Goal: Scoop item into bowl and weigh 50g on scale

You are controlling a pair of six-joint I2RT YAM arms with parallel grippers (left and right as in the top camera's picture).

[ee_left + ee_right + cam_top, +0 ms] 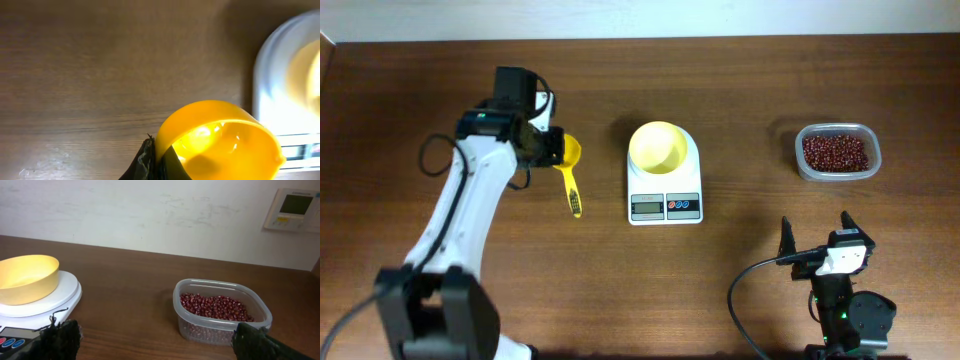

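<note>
Left of scale (664, 190), left gripper (557, 150) clenched on scoop (571, 182), handle pointing toward near edge; right gripper (815, 224) released.

Beans (215, 307) in clear tub (215, 283) — yellow bowl (27, 277) atop white scale (60, 296).

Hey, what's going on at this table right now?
The left gripper is clamped on the cup end of the yellow scoop, just left of the scale. The pale-yellow bowl sits on the scale and looks empty. The beans lie in the clear tub on the right. The right gripper hangs open, holding nothing. No scooping is done yet.
</note>
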